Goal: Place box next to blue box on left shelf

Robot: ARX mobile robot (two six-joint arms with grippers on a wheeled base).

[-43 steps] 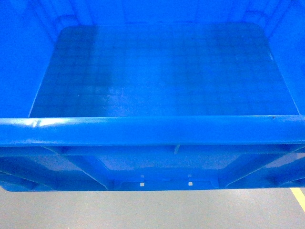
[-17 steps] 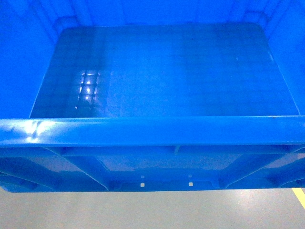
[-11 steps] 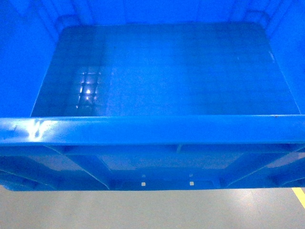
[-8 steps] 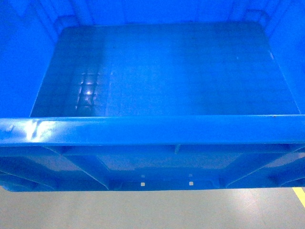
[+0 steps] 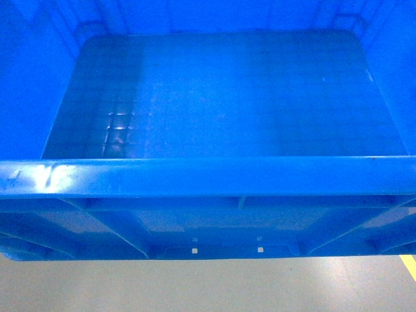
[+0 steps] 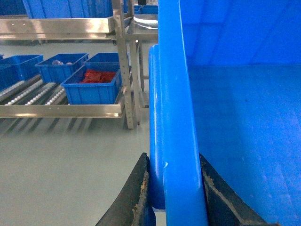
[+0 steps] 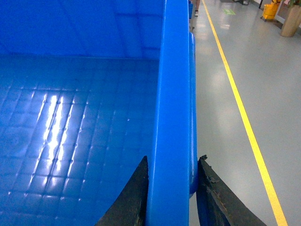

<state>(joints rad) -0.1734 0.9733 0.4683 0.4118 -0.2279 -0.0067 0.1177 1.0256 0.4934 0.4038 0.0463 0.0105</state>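
The box (image 5: pixel 221 97), a large bright-blue crate with an empty gridded floor, fills the head view and hangs above the grey floor. My left gripper (image 6: pixel 174 159) is shut on its left rim (image 6: pixel 171 94), one black finger on each side of the wall. On the opposite rim (image 7: pixel 174 70) my right gripper (image 7: pixel 174 161) is shut the same way. In the left wrist view the left shelf (image 6: pixel 33 94) with roller tracks lies to the left, and it carries small blue boxes (image 6: pixel 91 84), one of which has red contents.
A steel upright (image 6: pixel 123 61) stands at the shelf's near corner, with an upper level (image 6: pixel 56 26) above. A yellow floor line (image 7: pixel 244 113) runs along the right side. A yellow bucket (image 7: pixel 271 10) stands far off at the right.
A light reflection came up on the box floor at left and has dimmed. The box keeps its place in the head view, and both grips hold.
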